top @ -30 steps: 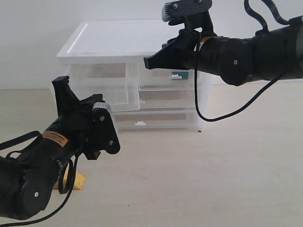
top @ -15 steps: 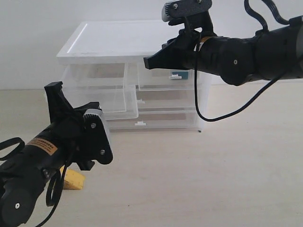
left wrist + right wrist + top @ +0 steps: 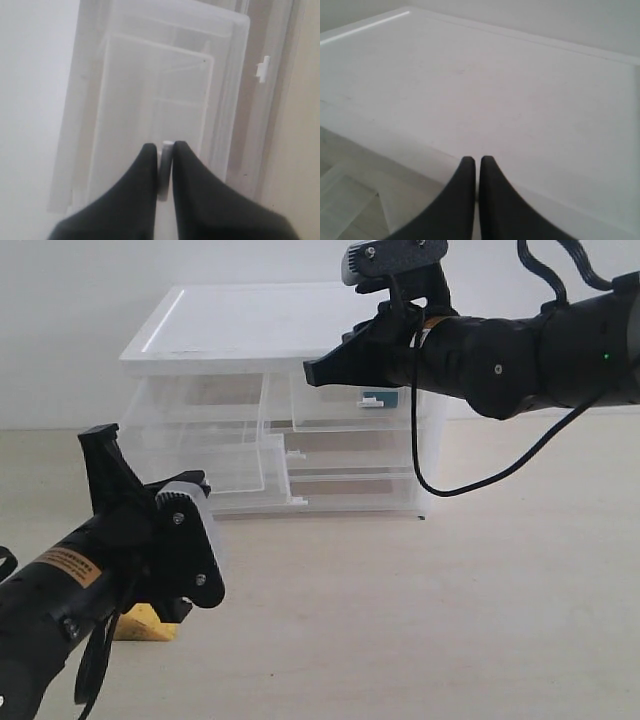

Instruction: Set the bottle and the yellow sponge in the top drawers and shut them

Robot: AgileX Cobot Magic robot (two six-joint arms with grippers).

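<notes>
**Left drawer open for the sponge, bottle seemingly stowed**

Exterior view: the top-left drawer [image 3: 200,460] stands pulled out of the cabinet [image 3: 260,325]. The top-right drawer [image 3: 340,405] looks pushed in, and a teal patch behind its clear front is most likely the bottle [image 3: 388,397]. The yellow sponge [image 3: 143,624], a porous yellow-orange wedge, lies on the worktop [image 3: 450,620] in front of the cabinet, partly hidden under the left arm [image 3: 120,550]. The right gripper [image 3: 309,371] hangs over the cabinet's front edge.

Left wrist view: the left gripper [image 3: 161,146] is clamped on the white tab handle [image 3: 164,175] of the top-left drawer, whose translucent tray shows nothing inside. So the step in hand appears to be opening this drawer for the sponge. The next move calls for letting go of the tab, reaching down to the sponge, carrying it into the tray and pushing the drawer home.

Right wrist view: the right gripper is closed on nothing, with only the cabinet's white top below it. No task item shows here.
</notes>
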